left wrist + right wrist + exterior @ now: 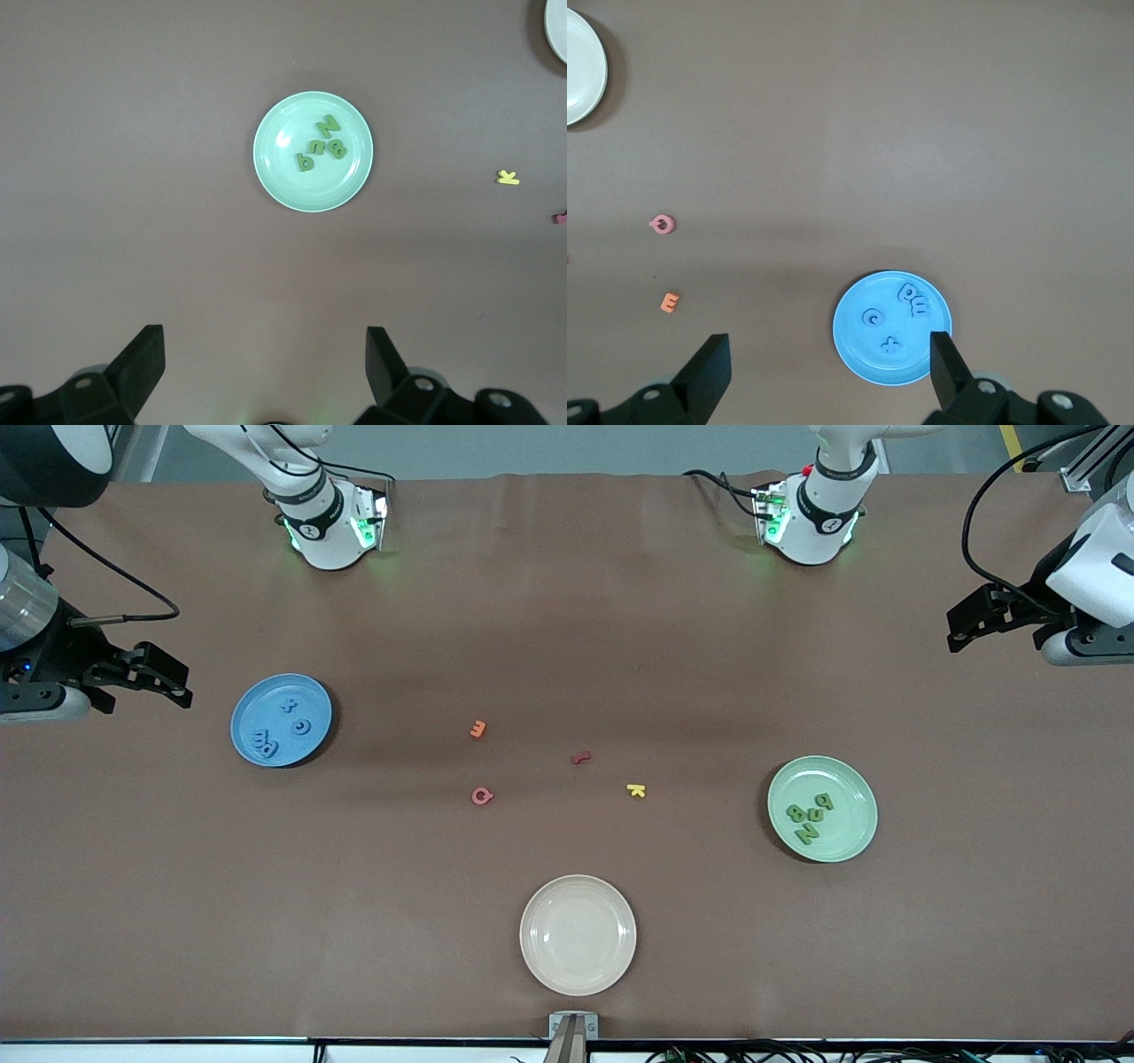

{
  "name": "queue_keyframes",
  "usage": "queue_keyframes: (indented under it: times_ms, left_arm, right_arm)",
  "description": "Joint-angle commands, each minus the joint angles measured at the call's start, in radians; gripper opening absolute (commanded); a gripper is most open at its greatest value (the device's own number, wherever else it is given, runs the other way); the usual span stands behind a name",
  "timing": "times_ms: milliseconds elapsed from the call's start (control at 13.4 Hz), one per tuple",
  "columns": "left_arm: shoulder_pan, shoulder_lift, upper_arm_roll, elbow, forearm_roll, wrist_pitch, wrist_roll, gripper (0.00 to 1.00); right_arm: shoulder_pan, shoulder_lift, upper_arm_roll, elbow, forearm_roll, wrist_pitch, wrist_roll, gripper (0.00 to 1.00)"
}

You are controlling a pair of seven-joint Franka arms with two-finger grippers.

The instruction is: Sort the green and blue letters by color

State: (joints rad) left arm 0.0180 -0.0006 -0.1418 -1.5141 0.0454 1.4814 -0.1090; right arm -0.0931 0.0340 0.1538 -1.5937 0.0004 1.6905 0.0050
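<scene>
At the right arm's end of the desk (567, 629), my right gripper (164, 682) hangs in the air with its fingers (709, 367) spread wide, and it has nothing between them. Close beside it lies the blue plate (252, 731), and on this plate I count four blue letters (282, 729), all of them inside the rim; two of them touch each other, the other two lie a little apart.

In the middle of the desk there are four small letters that do not belong to my task: an orange E (478, 729), a pink letter (482, 796) nearer to the front camera than the E, a red letter (580, 758), and a yellow K (636, 790). Nearer to the front camera than all of these stands a cream plate (578, 934) with nothing on it.

Toward the left arm's end lies the green plate (855, 815), and the four green letters (811, 818) are together in a close group on it.

My left gripper (997, 615) hangs over the edge of the desk at that end, its fingers (142, 363) also wide apart and holding nothing.

As I judge it, the sorting is complete: no blue or green letter is on the bare desk, so I think nothing is left to do for me, except perhaps to rest my arms.
</scene>
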Motion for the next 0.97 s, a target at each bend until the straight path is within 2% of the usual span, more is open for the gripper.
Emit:
queue_keyframes:
  times_ms: [0, 598, 747, 896]
  left_arm:
    - [-0.001, -0.002, -0.002, 0.011, 0.002, -0.009, 0.008, 1.00]
    - [0.000, -0.006, -0.002, 0.011, 0.008, -0.010, 0.000, 1.00]
    - [0.000, -0.007, -0.004, 0.011, 0.008, -0.010, -0.032, 1.00]
    - [-0.001, -0.009, -0.004, 0.011, 0.008, -0.012, -0.044, 1.00]
  right_arm:
    - [-0.023, -0.051, 0.018, -0.057, -0.017, 0.009, 0.016, 0.99]
    - [-0.025, -0.082, 0.016, -0.052, -0.007, -0.018, 0.032, 0.99]
    - [-0.054, -0.083, 0.016, -0.045, 0.000, -0.025, 0.032, 0.99]
    - [-0.063, -0.085, 0.012, -0.019, 0.000, -0.080, 0.032, 0.99]
